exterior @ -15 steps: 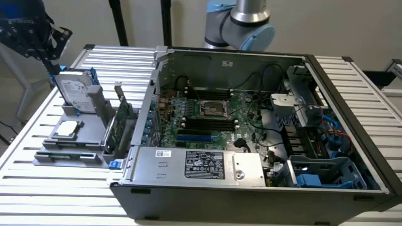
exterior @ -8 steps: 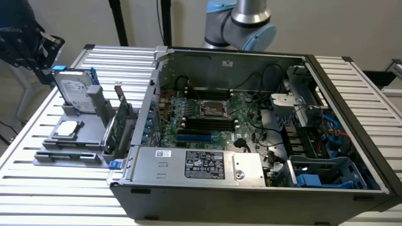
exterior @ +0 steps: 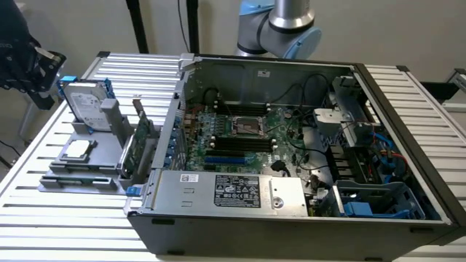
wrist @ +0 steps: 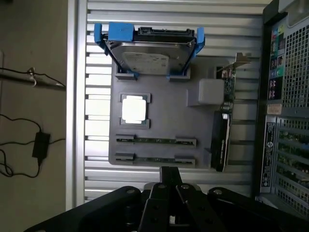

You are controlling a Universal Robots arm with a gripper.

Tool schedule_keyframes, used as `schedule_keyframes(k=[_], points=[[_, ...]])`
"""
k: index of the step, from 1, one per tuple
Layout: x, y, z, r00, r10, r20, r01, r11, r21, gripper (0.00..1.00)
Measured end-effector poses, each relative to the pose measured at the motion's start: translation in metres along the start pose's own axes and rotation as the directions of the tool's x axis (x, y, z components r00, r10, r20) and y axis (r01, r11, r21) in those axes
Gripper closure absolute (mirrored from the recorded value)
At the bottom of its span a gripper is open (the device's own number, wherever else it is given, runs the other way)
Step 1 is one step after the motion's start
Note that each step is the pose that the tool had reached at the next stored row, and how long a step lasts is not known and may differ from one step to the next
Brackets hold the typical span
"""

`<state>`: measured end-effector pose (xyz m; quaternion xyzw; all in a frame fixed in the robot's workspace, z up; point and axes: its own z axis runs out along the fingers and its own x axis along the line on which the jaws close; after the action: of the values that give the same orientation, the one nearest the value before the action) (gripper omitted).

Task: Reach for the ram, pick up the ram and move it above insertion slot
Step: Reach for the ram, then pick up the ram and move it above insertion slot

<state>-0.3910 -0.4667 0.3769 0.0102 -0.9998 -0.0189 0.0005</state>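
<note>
**Mia:** Where is the arm?

**Ben:** In the exterior view its grey and blue joint sticks up behind the open computer case. The wrist is up high and looks straight down on the grey tray.

**Mia:** And the jaws?

**Ben:** The gripper points down. It hangs in the air over the edge of the tray, on the side where the thin sticks are. Its jaws look pressed together, with nothing in them.

**Mia:** Where is the ram?

**Ben:** It stands on its long edge in its holder on the tray, and it is the stick closest to the jaws. A second stick stands just beside it, the same way round. The jaws do not touch either one.

**Mia:** What else is on the tray?

**Ben:** A square shiny chip sits near the sticks. A hard drive in a blue frame is at the far end. A green card stands on its edge along the side next to the case.

**Mia:** What holds it all up?

**Ben:** A worktop made of metal slats. The tray sits at the exterior view's left and the case at its right.
</note>
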Motion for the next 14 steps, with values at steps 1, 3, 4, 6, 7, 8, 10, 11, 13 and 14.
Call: schedule_keyframes(k=[1, 3, 4, 6, 7, 8, 10, 11, 13, 14], points=[[0.0, -0.001, 0.0, 1.0, -0.001, 0.0001, 0.001, 1.0, -0.0001, 0.89], [0.0, -0.001, 0.0, 1.0, 0.0, 0.0001, 0.0, 1.0, 0.0, 0.89], [0.0, -0.001, 0.0, 1.0, 0.0, 0.0001, 0.0, 1.0, -0.0001, 0.89], [0.0, -0.0011, 0.0, 1.0, -0.001, 0.0001, 0.001, 1.0, -0.0001, 0.89], [0.0, -0.0011, 0.0, 1.0, -0.001, 0.0, 0.001, 1.0, -0.0001, 0.89], [0.0, -0.0011, 0.0, 1.0, -0.001, 0.0, 0.001, 1.0, -0.0001, 0.89], [0.0, -0.0011, 0.0, 1.0, -0.001, 0.0, 0.001, 1.0, 0.0, 0.89], [0.0, -0.0011, 0.0, 1.0, -0.001, 0.0, 0.001, 1.0, -0.0001, 0.89], [0.0, -0.0011, 0.0, 1.0, -0.001, 0.0, 0.001, 1.0, -0.0001, 0.89], [0.0, -0.0011, 0.0, 1.0, -0.001, 0.0, 0.001, 1.0, -0.0001, 0.89]])
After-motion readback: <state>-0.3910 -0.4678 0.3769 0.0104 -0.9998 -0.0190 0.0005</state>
